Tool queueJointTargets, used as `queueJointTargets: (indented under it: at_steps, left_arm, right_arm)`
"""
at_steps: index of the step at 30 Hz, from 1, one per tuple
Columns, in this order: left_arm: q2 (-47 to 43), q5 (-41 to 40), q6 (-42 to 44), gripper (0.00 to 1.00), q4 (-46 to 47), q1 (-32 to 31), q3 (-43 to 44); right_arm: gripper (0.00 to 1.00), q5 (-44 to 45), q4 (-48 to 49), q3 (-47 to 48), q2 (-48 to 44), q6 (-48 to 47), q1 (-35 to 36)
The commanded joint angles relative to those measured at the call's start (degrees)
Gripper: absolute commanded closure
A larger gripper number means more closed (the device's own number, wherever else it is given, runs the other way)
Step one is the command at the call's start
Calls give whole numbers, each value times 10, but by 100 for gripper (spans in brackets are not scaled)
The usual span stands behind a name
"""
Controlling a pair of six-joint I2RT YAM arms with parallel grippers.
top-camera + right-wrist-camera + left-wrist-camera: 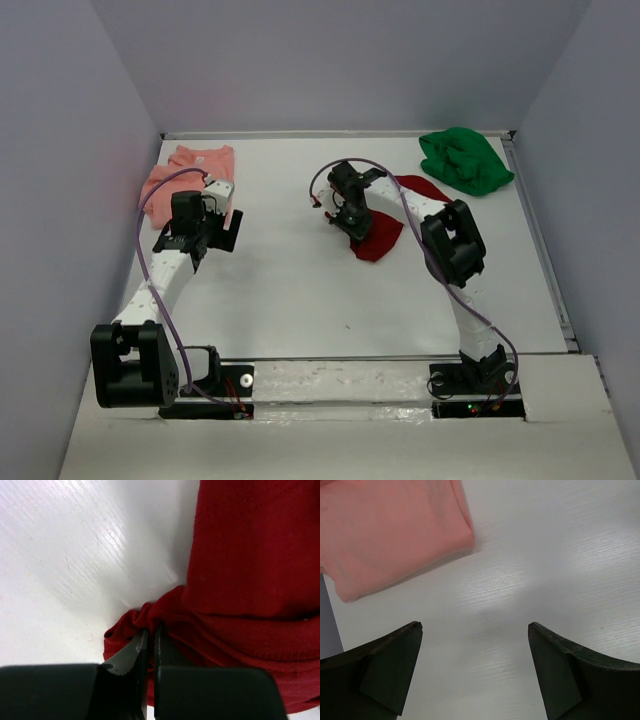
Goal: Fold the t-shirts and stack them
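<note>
Three shirts lie on the white worktop, each apart from the others. The salmon pink shirt sits in the far left corner, folded into a flat pad with a clean doubled edge facing the middle of the worktop. The bright green shirt is a crumpled heap in the far right corner, reaching the right edge. The dark red shirt lies rumpled between them, right of centre in the far half, partly hidden under my right arm. My right gripper is down at that shirt's left rim, its fingers drawn together on a small bunched fold of the red cloth. The rest of the red cloth spreads away to the right of the pinch. My left gripper hangs over bare worktop just beside the pink shirt's near right corner. Its fingers are spread wide, with nothing between them and clear of the cloth.
</note>
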Motion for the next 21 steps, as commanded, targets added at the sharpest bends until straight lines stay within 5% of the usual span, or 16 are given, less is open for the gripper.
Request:
queueJointTargets:
  at_steps: [1, 8, 15, 21]
  left_arm:
    - [-16, 11, -1, 1, 3, 2, 0]
    - [-11, 16, -2, 1, 3, 2, 3]
    - [1, 20, -5, 1, 5, 2, 15]
    - [8, 21, -6, 1, 3, 2, 20]
  right_arm:
    - [100, 9, 8, -24, 22, 3, 6]
    - [100, 9, -38, 36, -21, 1, 6]
    - [100, -8, -120, 223, -115, 12, 6]
    - [100, 137, -43, 178, -255, 3, -2]
